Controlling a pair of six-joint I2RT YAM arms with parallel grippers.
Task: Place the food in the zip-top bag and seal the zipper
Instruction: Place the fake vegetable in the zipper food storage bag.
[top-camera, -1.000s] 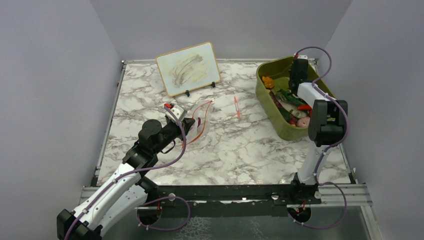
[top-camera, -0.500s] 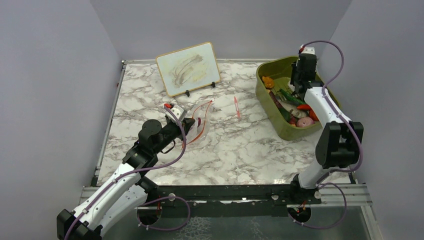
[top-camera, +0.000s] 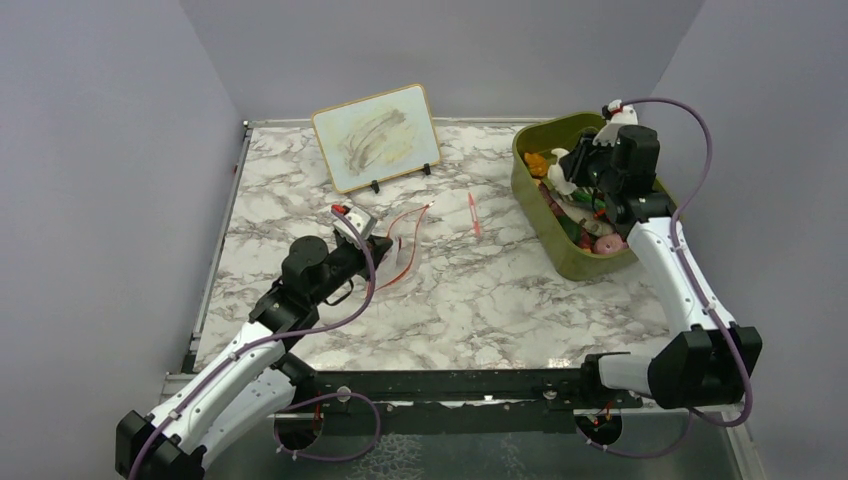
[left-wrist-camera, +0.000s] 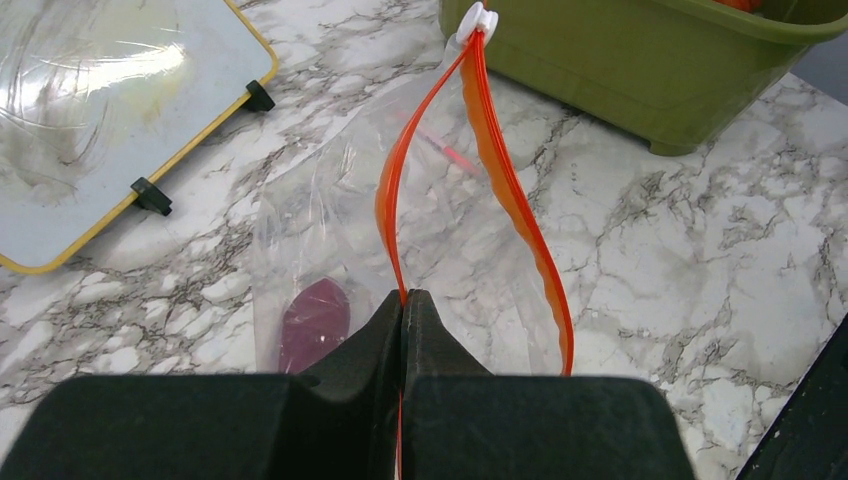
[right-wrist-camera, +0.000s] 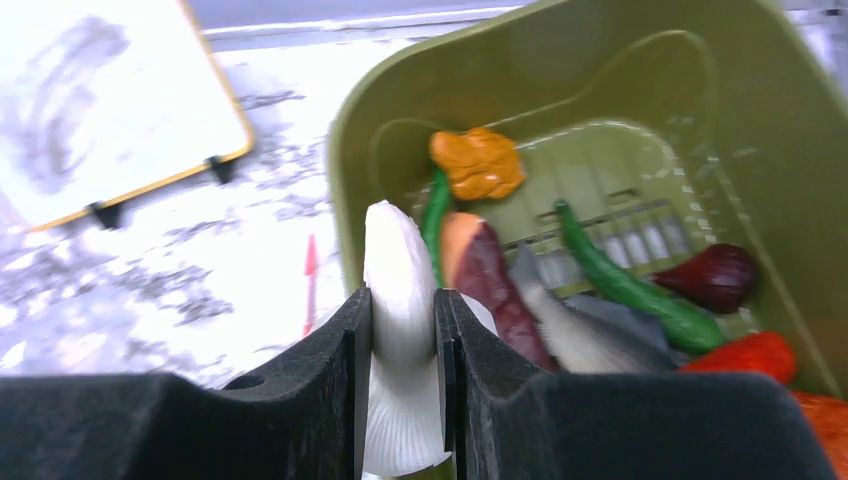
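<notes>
The clear zip-top bag (top-camera: 405, 240) lies mid-table with its mouth held open. My left gripper (top-camera: 378, 243) is shut on one side of the red-orange zipper (left-wrist-camera: 510, 190). A dark purple piece (left-wrist-camera: 313, 322) lies inside the bag (left-wrist-camera: 330, 190). My right gripper (top-camera: 562, 178) is over the olive bin's left part, shut on a white ribbed mushroom-like food piece (right-wrist-camera: 400, 250). More food lies in the bin: an orange piece (right-wrist-camera: 478, 163), a green pod (right-wrist-camera: 620, 280), a purple-red piece (right-wrist-camera: 718, 278) and a red piece (right-wrist-camera: 750, 355).
The olive-green bin (top-camera: 575, 262) stands at the right edge of the table. A small whiteboard (top-camera: 376, 135) stands on feet at the back. A thin red-pink stick (top-camera: 472, 213) lies between the bag and the bin. Grey walls enclose the marble table.
My right arm has swung its wrist round and risen above the bin's left part, now holding the white piece. My left gripper has kept its hold on the zipper and barely moved.
</notes>
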